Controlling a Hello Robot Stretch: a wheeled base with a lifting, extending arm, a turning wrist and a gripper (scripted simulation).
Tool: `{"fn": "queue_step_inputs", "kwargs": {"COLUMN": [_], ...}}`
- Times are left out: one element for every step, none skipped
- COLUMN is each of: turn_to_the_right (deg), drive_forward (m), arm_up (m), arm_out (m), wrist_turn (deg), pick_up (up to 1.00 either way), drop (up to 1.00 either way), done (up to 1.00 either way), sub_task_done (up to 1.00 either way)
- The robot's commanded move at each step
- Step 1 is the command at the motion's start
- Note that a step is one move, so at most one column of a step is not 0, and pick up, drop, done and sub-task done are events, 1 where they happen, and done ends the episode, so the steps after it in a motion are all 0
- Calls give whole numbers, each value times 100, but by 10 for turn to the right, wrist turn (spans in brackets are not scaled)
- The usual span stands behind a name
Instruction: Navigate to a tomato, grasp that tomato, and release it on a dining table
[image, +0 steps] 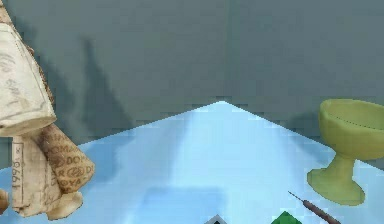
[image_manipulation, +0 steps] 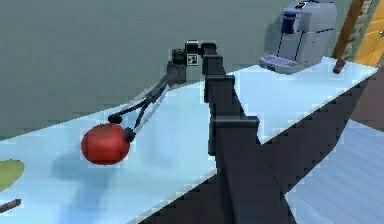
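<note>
Pale blue tabletop (image_manipulation: 262, 96) runs along a grey wall. A red tomato (image_manipulation: 104, 144) lies on it, the hand (image_manipulation: 127, 129) right at it. I cannot tell whether the hand has hold of anything. Reaching the tomato looks done. Lifting it and delivering it to a dining table are left.

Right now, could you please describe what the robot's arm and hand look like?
The arm is a dark, square-edged bar built of stepped segments. At its far end sits one small white square with black marks. The hand has a dark body and two thin, dark, slightly curved fingers.
</note>
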Motion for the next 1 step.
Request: {"fn": "queue_step_inputs", "kwargs": {"turn_to_the_right": [0], "drive_forward": [0], "arm_up": [0], "arm_out": [-46], "wrist_turn": [0], "pick_up": [0], "drop": [0], "done": [0], "sub_task_done": [0]}}
